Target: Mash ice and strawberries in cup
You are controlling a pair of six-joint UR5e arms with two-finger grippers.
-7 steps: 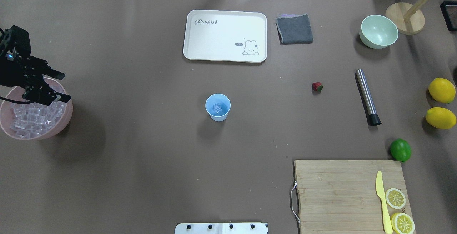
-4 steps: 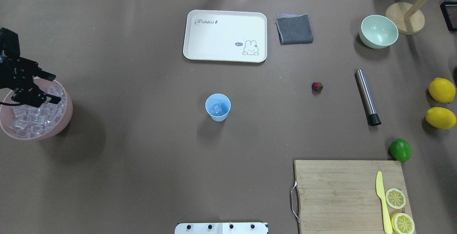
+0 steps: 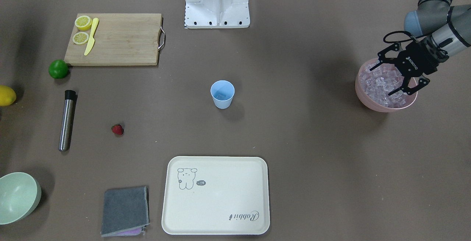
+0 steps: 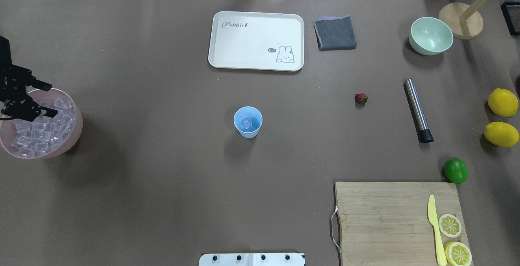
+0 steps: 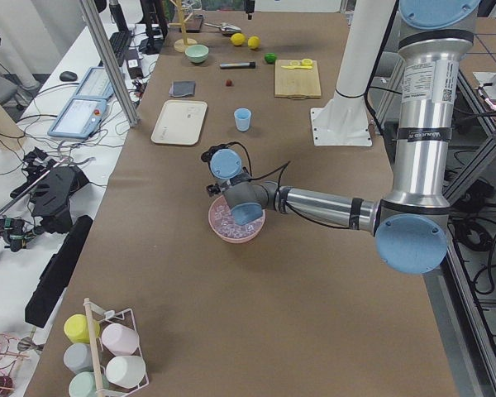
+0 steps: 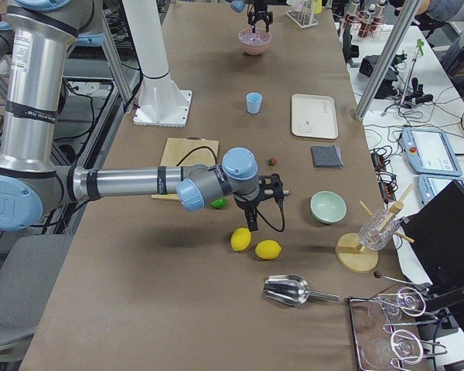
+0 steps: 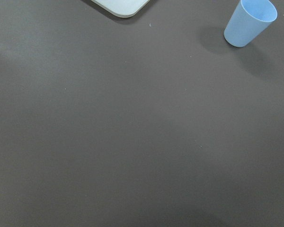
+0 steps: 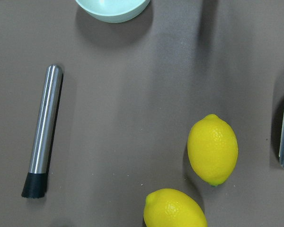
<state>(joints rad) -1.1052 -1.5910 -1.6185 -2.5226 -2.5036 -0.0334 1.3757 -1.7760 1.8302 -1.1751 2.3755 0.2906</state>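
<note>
Left pincer (image 3: 382,81): released, its fingers spread wide over the pink bowl (image 3: 368,103) at the worktop's (image 4: 162,176) left edge. The front-facing view shows both fingers above the heap of ice (image 4: 34,136). The overhead view cuts my arm off at that edge and shows only the tips. The tips do not touch the ice.

Cup (image 4: 248,122): upright at the middle of the worktop, well apart from the bowl. The overhead view looks into it and shows one ice cube (image 4: 246,123) on the bottom. My left wrist view shows only its outer wall and rim.

Strawberry (image 4: 360,98): lying on the worktop between the cup and the right edge, beside neither.

Right pincer (image 6: 253,219): it shows large in the right-end view and tiny in the left-end view, hanging near the right edge over the lemons (image 8: 212,149). It is released. My right wrist view shows those two lemons, a steel rod (image 8: 45,127) lying flat, and the rim of a pale green bowl (image 8: 112,7).
</note>
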